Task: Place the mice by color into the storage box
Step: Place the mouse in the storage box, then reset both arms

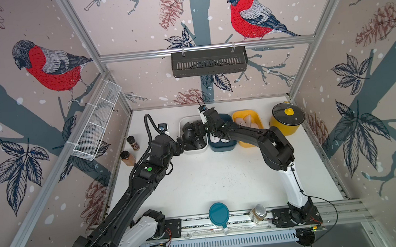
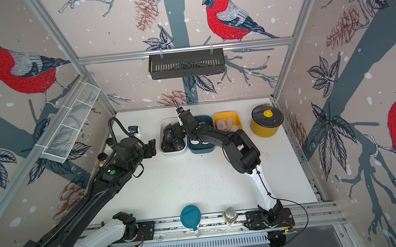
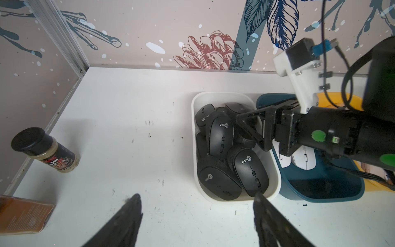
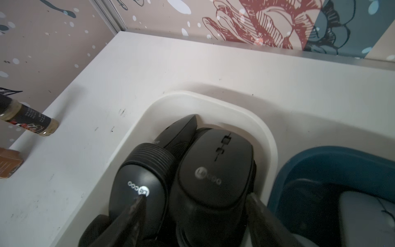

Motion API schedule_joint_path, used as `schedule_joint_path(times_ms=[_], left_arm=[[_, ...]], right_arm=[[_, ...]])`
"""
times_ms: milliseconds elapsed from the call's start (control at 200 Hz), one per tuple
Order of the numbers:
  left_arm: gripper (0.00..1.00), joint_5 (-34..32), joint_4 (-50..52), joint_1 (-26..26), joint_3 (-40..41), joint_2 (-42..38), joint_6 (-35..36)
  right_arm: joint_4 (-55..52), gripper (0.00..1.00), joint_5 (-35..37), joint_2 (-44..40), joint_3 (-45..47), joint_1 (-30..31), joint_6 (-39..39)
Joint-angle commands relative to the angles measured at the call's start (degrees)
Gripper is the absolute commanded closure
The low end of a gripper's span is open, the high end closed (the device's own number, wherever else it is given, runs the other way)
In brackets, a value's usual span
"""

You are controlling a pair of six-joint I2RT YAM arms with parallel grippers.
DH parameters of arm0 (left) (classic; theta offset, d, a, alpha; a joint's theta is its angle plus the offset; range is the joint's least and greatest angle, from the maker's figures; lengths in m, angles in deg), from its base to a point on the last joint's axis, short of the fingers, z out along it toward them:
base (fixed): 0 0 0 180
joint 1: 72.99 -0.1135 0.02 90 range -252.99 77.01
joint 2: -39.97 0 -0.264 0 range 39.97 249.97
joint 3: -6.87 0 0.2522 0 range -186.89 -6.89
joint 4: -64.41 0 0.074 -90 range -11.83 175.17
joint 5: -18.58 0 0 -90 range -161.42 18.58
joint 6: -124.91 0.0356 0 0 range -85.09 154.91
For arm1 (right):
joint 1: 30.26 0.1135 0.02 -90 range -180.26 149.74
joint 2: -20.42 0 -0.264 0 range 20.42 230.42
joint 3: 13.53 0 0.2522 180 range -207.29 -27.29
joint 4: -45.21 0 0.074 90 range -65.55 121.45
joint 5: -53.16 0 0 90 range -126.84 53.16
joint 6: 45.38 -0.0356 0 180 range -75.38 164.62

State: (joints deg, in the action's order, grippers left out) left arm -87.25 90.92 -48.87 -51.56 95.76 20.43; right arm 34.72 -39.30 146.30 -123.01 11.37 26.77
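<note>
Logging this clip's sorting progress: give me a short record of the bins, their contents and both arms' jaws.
white bin: black mice, piled
blue bin: white mice
yellow bin: pink mice
right arm: jaws apart over a black mouse in the white bin
left arm: jaws apart, empty, beside the white bin

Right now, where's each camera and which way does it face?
Both top views: overhead on the robot's side, facing down and toward the back wall over the white tabletop; left arm and right arm show.
Left wrist: on the left arm, looking past the left fingers at the white plastic bin of matte black oval mice; right arm shows.
Right wrist: close over that bin, right fingers spread above the mice.
Shared by both wrists: that bin, the dark blue plastic bin.
</note>
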Motion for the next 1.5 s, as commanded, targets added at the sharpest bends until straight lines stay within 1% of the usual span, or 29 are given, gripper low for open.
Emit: schedule_joint_path(times_ms=[0, 120, 235, 295, 415, 480, 530, 615, 630, 650, 705, 780, 850, 925, 1021, 1071, 1176, 1231, 1301, 1386, 1496], left_arm=[[0.19, 1.11, -2.03, -0.13, -0.16, 0.43, 0.76], [0.2, 0.92, -1.77, -0.12, -0.51, 0.48, 1.63], [0.2, -1.19, -1.79, -0.12, -0.5, 0.03, 2.61], [0.2, -2.69, -1.3, -0.13, -1.06, -0.07, 2.32], [0.19, -5.01, -0.32, -0.12, -2.27, -0.31, -1.43], [0.19, -7.4, -1.63, -0.12, -1.38, -0.83, -5.21], [0.19, -9.19, -4.48, -0.13, 0.34, -1.33, -6.93], [0.19, -11.53, -10.19, -0.17, 3.51, -1.56, -7.5], [0.19, -12.07, -11.15, -0.13, 3.88, -1.48, -7.2], [0.19, -12.85, -12.47, -0.13, 4.42, -1.28, -6.47], [0.18, -15.85, -15.02, -0.17, 5.1, -0.44, -4.29], [0.17, -23.5, -15.93, -0.14, 5.22, 0.73, -7.18], [0.16, -25.41, -19.73, -0.21, 6.18, 2.15, -4.63], [0.16, -25.22, -23.53, -0.2, 7.37, 4.29, -1.96], [0.15, -23.89, -28.28, -0.3, 8.69, 8.35, 1.89], [0.14, -23.39, -28.93, -0.25, 8.61, 10.69, 3.42], [0.14, -21.86, -32.9, -0.43, 10.21, 13.55, 6.39], [0.14, -22.42, -36.4, -0.86, 12.06, 14.25, 7.31], [0.14, -23.08, -42.59, -1.7, 15.29, 14.74, 9.35], [0.13, -22.67, -49.07, -3.86, 18.79, 15.27, 10.78], [0.12, -18.61, -52.43, -7.95, 21.64, 15.44, 9.59]], right_arm=[[2.27, 0.25, 0.17, -3.19, 2.19, 0.63, 2.05], [4.53, 0.25, 1.74, -8.31, 6.53, 1.07, 2.88], [7.62, 0.25, 2.14, -15.93, 13.71, 1.09, 3.35], [9.94, 0.25, 2.58, -20.98, 19.23, 1.0, 3.91], [14.02, 0.25, 5.07, -32.7, 31.24, 0.18, 5.01], [15.13, 0.24, 6.46, -39.58, 37.45, -1.32, 4.93], [15.93, 0.22, 6.97, -44.6, 42.22, -3.04, 4.65], [17.07, 0.2, 8.36, -53.3, 50.37, -7.04, 4.15], [17.19, 0.2, 8.56, -53.75, 51.18, -8.1, 3.96], [17.34, 0.19, 8.56, -56.86, 52.92, -9.58, 3.61], [17.73, 0.18, 7.06, -61.57, 57.13, -13.5, 3.36], [17.42, 0.16, 5.63, -66.84, 61.96, -19.62, 3.17], [17.73, 0.15, 5.6, -70.22, 66.05, -24.79, 3.02], [19.08, 0.14, 5.69, -72.18, 70.05, -30.22, 1.53], [20.94, 0.13, 9.73, -72.65, 73.58, -35.35, -2.05], [22.98, 0.13, 10.98, -72.05, 75.31, -37.28, -1.97], [26.54, 0.13, 15.18, -69.75, 77.52, -37.82, 2.32], [26.86, 0.13, 17.19, -68.57, 77.49, -37.91, 4.16], [30.71, 0.13, 18.83, -66.84, 78.66, -37.95, 5.96], [37.43, 0.13, 19.34, -64.36, 80.88, -38.02, 7.74], [43.37, 0.14, 19.68, -59.9, 82.01, -38.01, 10.77]])
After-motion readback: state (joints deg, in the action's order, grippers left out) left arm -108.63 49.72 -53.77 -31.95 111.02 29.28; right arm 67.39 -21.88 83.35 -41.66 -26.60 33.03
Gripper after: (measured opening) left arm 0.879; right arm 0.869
